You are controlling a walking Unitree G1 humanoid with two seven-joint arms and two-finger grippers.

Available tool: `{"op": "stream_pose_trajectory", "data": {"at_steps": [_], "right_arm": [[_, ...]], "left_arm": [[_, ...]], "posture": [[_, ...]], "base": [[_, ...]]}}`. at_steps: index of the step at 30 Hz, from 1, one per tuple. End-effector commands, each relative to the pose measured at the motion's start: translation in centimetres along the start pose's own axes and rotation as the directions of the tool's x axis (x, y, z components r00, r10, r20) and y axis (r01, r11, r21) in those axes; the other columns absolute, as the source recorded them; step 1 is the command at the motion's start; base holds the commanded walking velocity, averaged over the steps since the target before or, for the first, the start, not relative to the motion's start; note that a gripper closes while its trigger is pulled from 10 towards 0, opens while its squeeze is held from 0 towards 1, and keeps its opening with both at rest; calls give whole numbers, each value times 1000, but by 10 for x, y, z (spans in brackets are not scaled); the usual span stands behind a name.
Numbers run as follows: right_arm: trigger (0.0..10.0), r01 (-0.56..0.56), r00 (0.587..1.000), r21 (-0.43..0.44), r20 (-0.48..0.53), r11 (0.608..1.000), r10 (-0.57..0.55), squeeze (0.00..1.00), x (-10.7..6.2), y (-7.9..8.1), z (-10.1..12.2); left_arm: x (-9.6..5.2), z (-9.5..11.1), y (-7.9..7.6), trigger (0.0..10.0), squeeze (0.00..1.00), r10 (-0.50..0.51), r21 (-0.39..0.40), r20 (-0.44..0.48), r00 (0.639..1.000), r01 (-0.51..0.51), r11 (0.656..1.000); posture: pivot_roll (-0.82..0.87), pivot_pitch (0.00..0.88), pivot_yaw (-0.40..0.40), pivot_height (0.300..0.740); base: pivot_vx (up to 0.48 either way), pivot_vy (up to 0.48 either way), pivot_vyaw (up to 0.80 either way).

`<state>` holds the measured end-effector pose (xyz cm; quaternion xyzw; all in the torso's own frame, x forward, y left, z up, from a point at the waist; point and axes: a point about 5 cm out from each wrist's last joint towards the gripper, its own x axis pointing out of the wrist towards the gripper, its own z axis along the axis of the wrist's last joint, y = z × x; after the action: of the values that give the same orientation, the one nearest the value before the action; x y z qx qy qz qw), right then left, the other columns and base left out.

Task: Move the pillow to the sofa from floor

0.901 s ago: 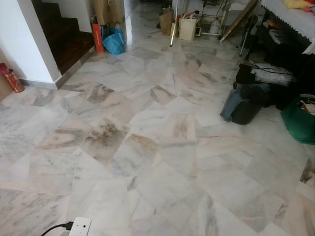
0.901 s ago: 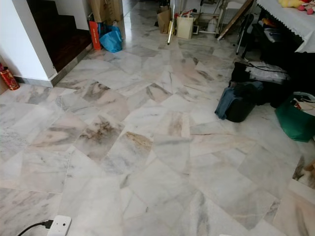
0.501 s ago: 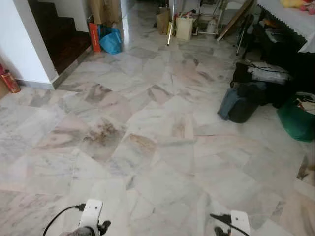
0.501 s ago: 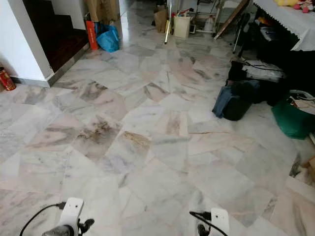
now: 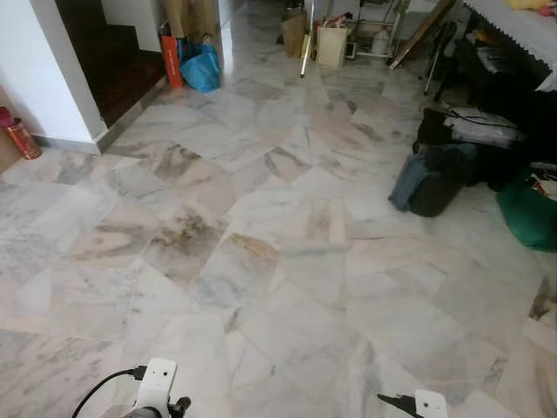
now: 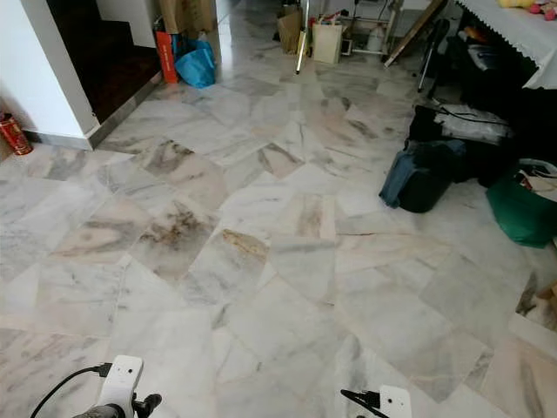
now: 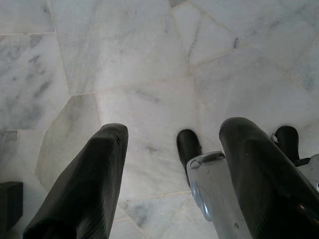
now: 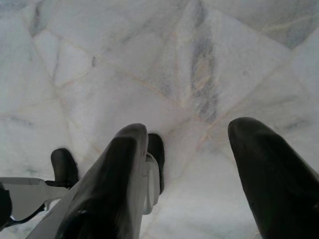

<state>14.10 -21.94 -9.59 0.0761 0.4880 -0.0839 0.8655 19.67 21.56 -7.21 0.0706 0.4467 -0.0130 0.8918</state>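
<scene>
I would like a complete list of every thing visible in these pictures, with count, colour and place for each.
marble floor: one, white with grey and brown veins, across the whole scene
blue bag: one, blue, far left by the wall corner
orange carton: one, orange-red, beside the blue bag
red can: one, red, left edge against the white wall
dark staircase: one, dark brown, behind the white wall on the left
paper bags: two, beige and brown, far middle
black bag: one, black with blue-grey cloth on it, right side on the floor
green bag: one, green, right edge
left gripper: one, black fingers apart, over bare floor
right gripper: one, black fingers apart, over bare floor
</scene>
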Motion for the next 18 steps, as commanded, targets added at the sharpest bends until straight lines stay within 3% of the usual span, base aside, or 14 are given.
{"op": "stream_pose_trajectory", "data": {"at_steps": [1,5,12,18], "right_arm": [[10000,15,1000,16,8,1000,-15,0,-1,-7,0],[10000,26,1000,44,15,999,-27,0,-2,-9,0],[10000,15,1000,-6,26,1000,-15,0,-2,-11,3],[10000,15,1000,-10,16,1000,-15,0,-2,-11,2]], "left_arm": [[0,-1,0,10000,0,-7,-11,-7,1000,7,1000],[0,-1,1,10000,0,-8,-11,-7,1000,8,1000],[0,0,1,10000,0,-12,-10,-9,1000,12,1000],[0,0,1,10000,0,-12,-8,-11,1000,12,1000]], "posture": [[21,0,-34,740],[20,0,-32,740],[21,0,-32,740],[25,0,-30,740]], "base": [[0,0,0],[0,0,0],[0,0,0],[0,0,800]]}}
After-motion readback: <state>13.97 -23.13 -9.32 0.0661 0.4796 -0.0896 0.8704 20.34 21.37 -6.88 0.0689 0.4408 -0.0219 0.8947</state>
